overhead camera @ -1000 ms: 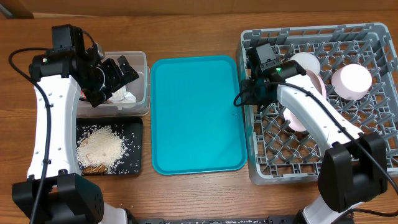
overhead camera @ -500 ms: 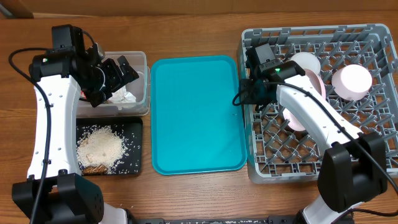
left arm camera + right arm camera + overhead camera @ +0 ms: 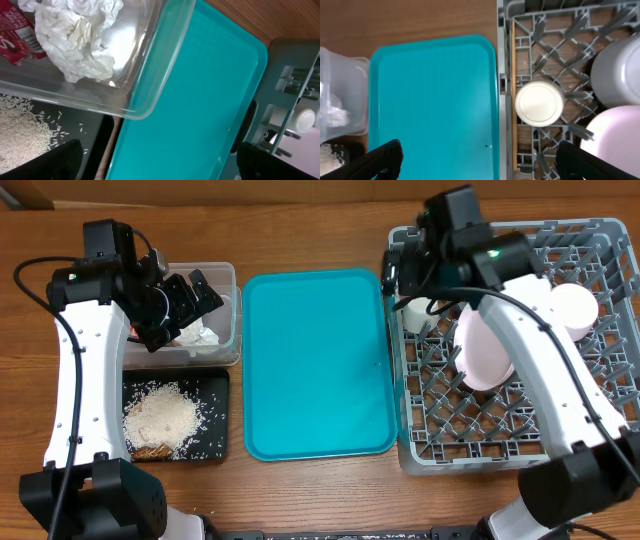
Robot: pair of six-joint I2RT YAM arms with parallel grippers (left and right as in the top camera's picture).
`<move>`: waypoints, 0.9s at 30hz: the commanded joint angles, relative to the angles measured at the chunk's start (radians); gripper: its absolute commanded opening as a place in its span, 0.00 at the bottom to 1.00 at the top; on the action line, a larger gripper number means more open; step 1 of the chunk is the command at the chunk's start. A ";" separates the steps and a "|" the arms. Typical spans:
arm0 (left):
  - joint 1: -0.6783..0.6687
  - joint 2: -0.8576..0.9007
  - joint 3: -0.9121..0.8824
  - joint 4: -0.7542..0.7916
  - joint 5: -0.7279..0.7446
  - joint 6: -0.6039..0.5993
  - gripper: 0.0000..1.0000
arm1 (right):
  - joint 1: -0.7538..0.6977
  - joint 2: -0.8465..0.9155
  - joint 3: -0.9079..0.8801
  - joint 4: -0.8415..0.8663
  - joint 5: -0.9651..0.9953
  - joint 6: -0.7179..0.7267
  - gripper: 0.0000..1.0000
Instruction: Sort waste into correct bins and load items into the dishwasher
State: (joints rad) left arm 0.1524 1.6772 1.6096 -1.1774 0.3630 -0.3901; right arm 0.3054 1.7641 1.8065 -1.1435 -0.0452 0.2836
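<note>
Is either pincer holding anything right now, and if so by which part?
Nothing is held. Both are open: the right pincer hangs above the small white cup in the rack, the left pincer over the clear tub.

The clear tub holds a crumpled white tissue and a red wrapper. Just beside it, the black tray carries a heap of white rice with brown bits. In the grey rack, 1 small white cup sits near the left edge. A pink plate leans among the pegs, with a white bowl beside it.
</note>
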 commanded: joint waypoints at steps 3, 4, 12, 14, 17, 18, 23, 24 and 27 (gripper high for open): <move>-0.002 -0.028 0.024 0.003 -0.007 -0.006 1.00 | -0.003 -0.010 0.013 -0.003 0.000 -0.002 1.00; -0.002 -0.028 0.024 0.003 -0.007 -0.006 1.00 | -0.003 -0.010 0.013 -0.003 0.000 -0.002 1.00; -0.002 -0.028 0.024 0.003 -0.007 -0.006 1.00 | -0.003 -0.010 0.013 -0.003 0.000 -0.002 1.00; -0.002 -0.028 0.024 0.003 -0.007 -0.006 1.00 | -0.003 -0.010 0.013 -0.003 0.000 -0.002 1.00; -0.002 -0.028 0.024 0.003 -0.007 -0.006 1.00 | -0.003 -0.010 0.013 -0.003 0.000 -0.002 1.00; -0.002 -0.028 0.024 0.003 -0.007 -0.006 1.00 | -0.003 -0.010 0.013 -0.003 0.000 -0.002 1.00; -0.002 -0.028 0.024 0.003 -0.007 -0.006 1.00 | -0.003 -0.033 0.013 -0.013 0.015 -0.002 1.00; -0.002 -0.028 0.024 0.003 -0.007 -0.006 1.00 | -0.003 -0.049 0.013 -0.005 0.020 -0.002 1.00; -0.002 -0.028 0.024 0.003 -0.007 -0.006 1.00 | -0.003 -0.120 0.013 0.032 0.018 -0.002 1.00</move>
State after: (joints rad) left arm 0.1524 1.6772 1.6096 -1.1774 0.3626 -0.3901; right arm 0.3035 1.7462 1.8065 -1.1339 -0.0399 0.2840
